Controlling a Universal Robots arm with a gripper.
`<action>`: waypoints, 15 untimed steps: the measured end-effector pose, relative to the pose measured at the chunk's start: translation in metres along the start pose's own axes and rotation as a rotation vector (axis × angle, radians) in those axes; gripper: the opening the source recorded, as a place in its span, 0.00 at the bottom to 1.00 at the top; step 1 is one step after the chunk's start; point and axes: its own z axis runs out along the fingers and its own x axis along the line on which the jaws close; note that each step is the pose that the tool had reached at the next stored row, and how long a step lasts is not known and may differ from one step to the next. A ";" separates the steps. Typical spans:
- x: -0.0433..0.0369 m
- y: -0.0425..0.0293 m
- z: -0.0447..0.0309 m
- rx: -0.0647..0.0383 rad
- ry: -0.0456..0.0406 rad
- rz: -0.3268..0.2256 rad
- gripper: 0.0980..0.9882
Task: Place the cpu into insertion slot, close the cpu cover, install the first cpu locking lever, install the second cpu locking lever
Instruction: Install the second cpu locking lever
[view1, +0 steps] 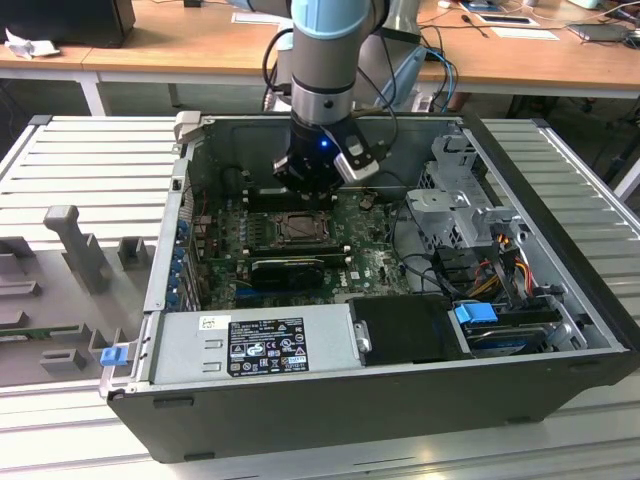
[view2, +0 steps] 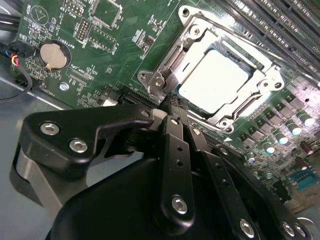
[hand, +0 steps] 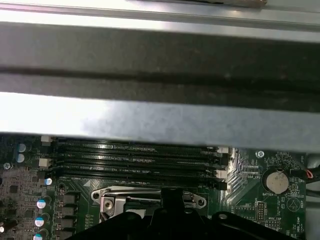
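One open computer case on the bench, one green motherboard inside it. One robot arm, one gripper. One cpu, seated in one insertion slot, under one cpu cover. Four long black memory slots in a row in the first wrist view. One round coin battery. One black graphics card. One power supply box with one big label. One silver drive cage. Two blue plastic clips: one by the drives, one at the case's outer corner. At least seven silver-topped capacitors by the socket in the second wrist view.
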 end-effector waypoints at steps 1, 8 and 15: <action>0.0000 -0.0015 -0.0001 0.000 0.0000 0.000 0.01; 0.0005 -0.0086 -0.0030 0.001 0.0000 0.000 0.01; 0.0003 -0.0090 -0.0115 0.000 0.0000 0.000 0.01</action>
